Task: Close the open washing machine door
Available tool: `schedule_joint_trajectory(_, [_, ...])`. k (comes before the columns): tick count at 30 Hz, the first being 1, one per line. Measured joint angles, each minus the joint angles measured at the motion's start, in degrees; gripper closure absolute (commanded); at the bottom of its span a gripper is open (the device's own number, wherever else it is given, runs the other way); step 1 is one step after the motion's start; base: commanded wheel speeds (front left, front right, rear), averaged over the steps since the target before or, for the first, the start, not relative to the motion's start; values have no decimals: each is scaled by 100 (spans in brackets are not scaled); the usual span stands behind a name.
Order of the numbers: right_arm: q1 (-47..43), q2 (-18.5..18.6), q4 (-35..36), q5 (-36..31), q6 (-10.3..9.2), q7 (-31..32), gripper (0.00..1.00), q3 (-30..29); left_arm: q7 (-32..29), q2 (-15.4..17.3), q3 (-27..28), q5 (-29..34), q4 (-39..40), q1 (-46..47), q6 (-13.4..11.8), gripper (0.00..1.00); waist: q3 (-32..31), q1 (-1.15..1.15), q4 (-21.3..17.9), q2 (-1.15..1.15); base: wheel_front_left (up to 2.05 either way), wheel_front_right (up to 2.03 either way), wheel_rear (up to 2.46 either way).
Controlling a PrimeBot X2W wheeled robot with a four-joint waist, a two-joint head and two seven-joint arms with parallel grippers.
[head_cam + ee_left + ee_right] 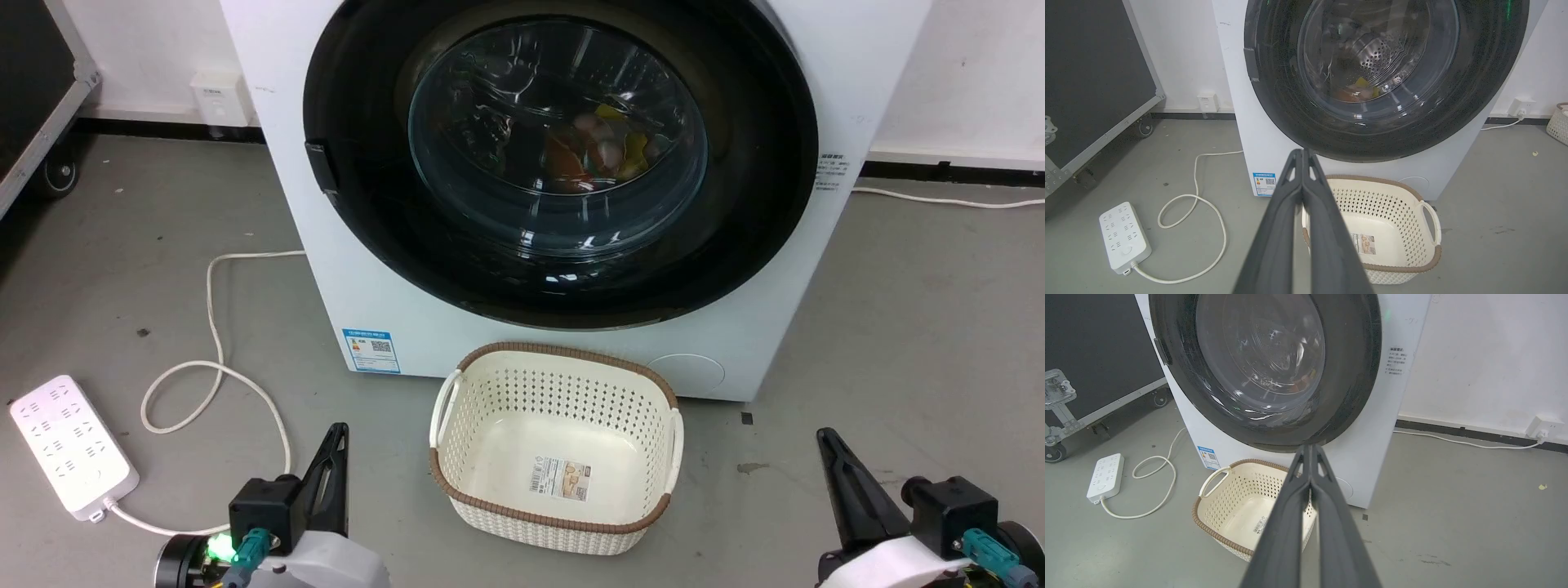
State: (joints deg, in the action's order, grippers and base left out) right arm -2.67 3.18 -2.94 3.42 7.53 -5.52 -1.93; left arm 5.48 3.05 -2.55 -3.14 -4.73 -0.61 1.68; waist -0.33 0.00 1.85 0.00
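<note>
I'm looking at a grey concrete floor [898, 327] that runs back to a white wall [147, 49] with a dark skirting strip.

My left gripper [336, 433] sits low at the left in the head view. Its two dark fingers [1290, 212] are pressed together tip to tip, closed on themselves. My right gripper [824, 438] sits low at the right in the same closed state. Both point up toward the machine, well apart from it and from each other.

Between the grippers stands a cream perforated basket [563, 351] with a brown woven rim and a paper label on its floor. It is just in front of the washing machine [457, 327], under the lower edge of the door. I cannot tell whether it touches the white front.

The washing machine door [392, 245] lies flat against the front of the machine and faces straight out at me. It is a round black disc, so it has no long axis. Its handle notch [321, 167] is on my left side. The bulging glass window [555, 82] is at its centre, and through it I see coloured laundry [604, 151] in the steel drum. Whether the door is latched I cannot tell.

A small blue label [371, 351] sits low on the front. To my left a white power strip [69, 445] lies on the floor, with its cable [212, 327] looping toward the machine. Beyond it stands a black case on castors [33, 82].
</note>
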Motion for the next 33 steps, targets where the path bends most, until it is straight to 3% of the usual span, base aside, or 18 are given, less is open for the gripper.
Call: schedule_joint_trajectory(33, [122,-1,182,-245,0,403,100,133,-396,-7,174,191,331,11,-107,100,24,0,-137,0,0,0,0])
